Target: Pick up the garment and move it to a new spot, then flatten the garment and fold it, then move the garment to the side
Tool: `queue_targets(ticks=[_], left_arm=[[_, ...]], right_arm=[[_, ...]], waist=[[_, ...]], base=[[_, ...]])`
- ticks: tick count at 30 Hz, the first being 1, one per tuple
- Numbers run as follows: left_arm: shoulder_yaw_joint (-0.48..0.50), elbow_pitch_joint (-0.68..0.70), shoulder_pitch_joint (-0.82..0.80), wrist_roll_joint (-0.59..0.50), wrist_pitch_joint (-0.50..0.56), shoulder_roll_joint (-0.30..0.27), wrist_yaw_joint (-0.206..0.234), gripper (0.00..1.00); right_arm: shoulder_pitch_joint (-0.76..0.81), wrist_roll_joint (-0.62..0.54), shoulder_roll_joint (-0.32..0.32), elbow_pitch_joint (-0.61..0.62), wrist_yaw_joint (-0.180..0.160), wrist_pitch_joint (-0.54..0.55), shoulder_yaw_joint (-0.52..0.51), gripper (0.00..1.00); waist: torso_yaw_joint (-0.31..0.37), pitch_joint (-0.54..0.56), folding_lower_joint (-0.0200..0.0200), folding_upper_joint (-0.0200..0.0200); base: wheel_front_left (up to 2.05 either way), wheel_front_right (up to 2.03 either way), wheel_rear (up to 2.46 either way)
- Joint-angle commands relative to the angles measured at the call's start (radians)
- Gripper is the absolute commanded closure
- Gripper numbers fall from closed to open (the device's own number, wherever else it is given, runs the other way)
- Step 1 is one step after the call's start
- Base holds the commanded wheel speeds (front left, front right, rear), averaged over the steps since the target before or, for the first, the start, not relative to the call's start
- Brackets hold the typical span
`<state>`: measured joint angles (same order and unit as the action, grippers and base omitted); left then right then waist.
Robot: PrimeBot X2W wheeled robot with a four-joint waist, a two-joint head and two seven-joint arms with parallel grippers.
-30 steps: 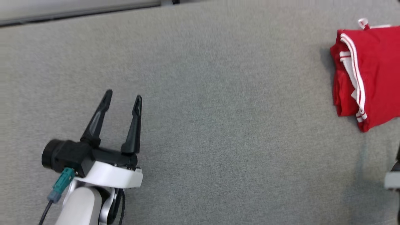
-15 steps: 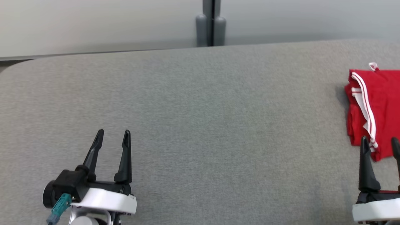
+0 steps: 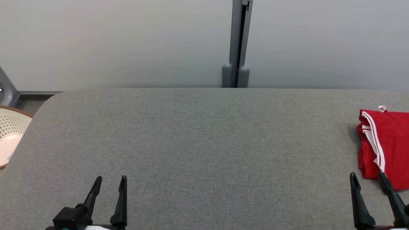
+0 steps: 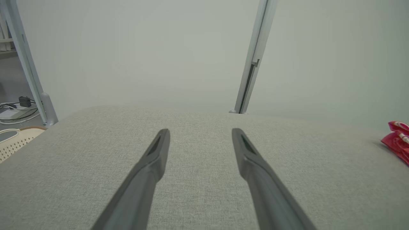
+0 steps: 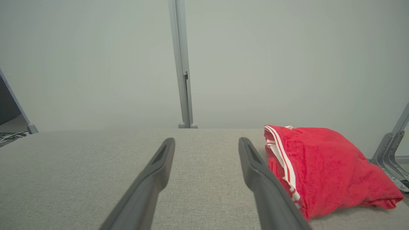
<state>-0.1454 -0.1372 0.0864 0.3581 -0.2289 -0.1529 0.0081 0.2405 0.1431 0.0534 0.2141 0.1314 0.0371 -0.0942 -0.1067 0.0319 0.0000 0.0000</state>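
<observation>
– Head view?
– A basket (image 3: 9,134) off the table's (image 3: 204,134) left edge, contents unclear. The garment (image 3: 391,147) is red, folded and white-striped, at the right edge. The left gripper (image 3: 111,177) and right gripper (image 3: 366,175) are both spread.
– Left wrist?
– Fingers apart, garment far right.
– Right wrist?
– Fingers apart, garment just beside.

A grey table (image 3: 204,143) lies under the fingers (image 3: 121,199). Beyond their tips stands a metal post (image 3: 235,38); a perforated basket (image 3: 9,134) sits left of the left pair
</observation>
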Motion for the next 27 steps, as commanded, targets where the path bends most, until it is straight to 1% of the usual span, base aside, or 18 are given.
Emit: queue_targets(ticks=[1,9,27], left_arm=[[0.0,0.0,0.009,-0.007,0.002,-0.011,0.0,0.0],[-0.014,-0.013,0.051,-0.017,0.021,-0.029,0.012,0.0],[-0.033,-0.038,0.031,-0.019,0.023,-0.039,0.026,0.0]], right_arm=[[0.019,-0.003,0.002,0.009,-0.002,0.005,-0.006,0.0],[0.079,0.006,0.0,0.028,-0.001,0.029,-0.01,0.0],[0.071,0.013,-0.002,0.031,-0.001,0.029,-0.022,0.0]], waist=[[-0.001,0.022,0.0,0.0],[0.006,0.077,0.0,0.0],[0.011,0.094,0.0,0.0]], base=[[0.0,0.0,0.0],[0.0,0.0,0.0],[0.0,0.0,0.0]])
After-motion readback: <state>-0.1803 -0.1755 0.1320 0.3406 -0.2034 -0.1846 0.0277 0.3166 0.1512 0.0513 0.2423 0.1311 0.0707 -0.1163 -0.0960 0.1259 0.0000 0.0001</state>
